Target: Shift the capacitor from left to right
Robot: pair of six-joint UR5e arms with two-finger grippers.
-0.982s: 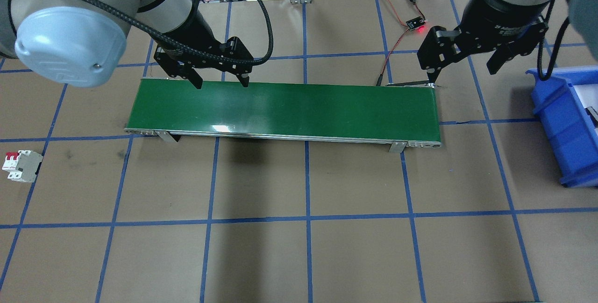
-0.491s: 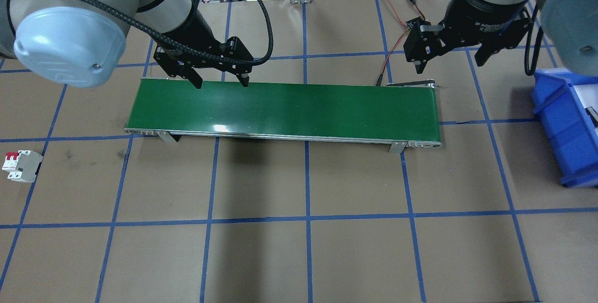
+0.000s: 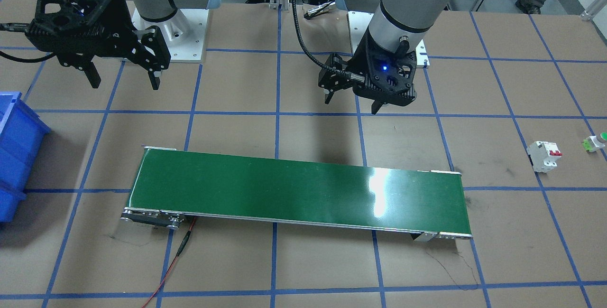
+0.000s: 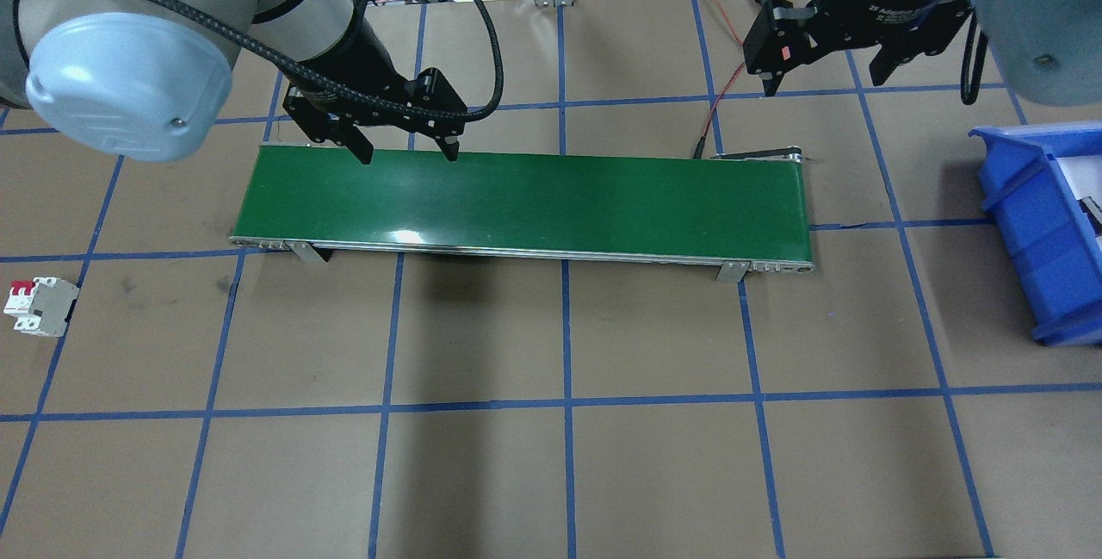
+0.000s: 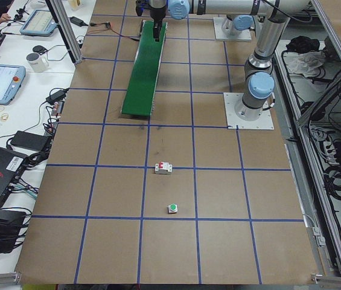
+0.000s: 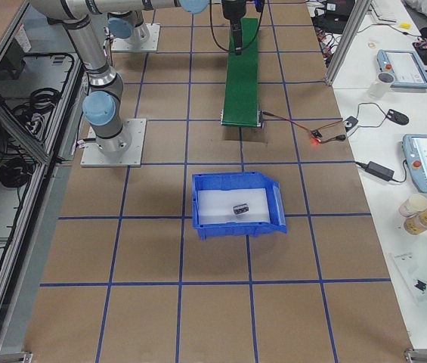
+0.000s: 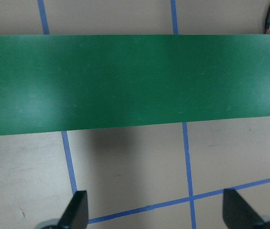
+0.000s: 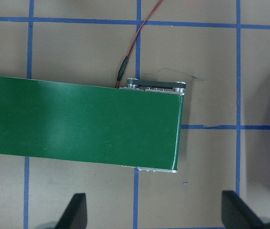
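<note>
The capacitor [image 6: 239, 207], a small dark piece with pale markings, lies on the white lining inside the blue bin [image 6: 198, 203]; the exterior right view and the top view show it. My left gripper [image 4: 405, 150] is open and empty, hanging over the back edge of the green conveyor belt [image 4: 534, 201] near its left end. It also shows in the front view [image 3: 352, 105] and the left wrist view [image 7: 156, 214]. My right gripper [image 4: 824, 81] is open and empty, behind the belt's right end. It also shows in the front view [image 3: 124, 84] and the right wrist view [image 8: 156, 212].
The blue bin [image 4: 1033, 223] stands at the table's right edge. A white breaker with red switches [image 4: 39, 307] and a white-and-green push button [image 3: 595, 143] lie at the far left. A red wire [image 4: 719, 98] runs from the belt's right end.
My right gripper, still open, has moved up in the overhead view, away from the belt's right end. The left gripper has not moved.
</note>
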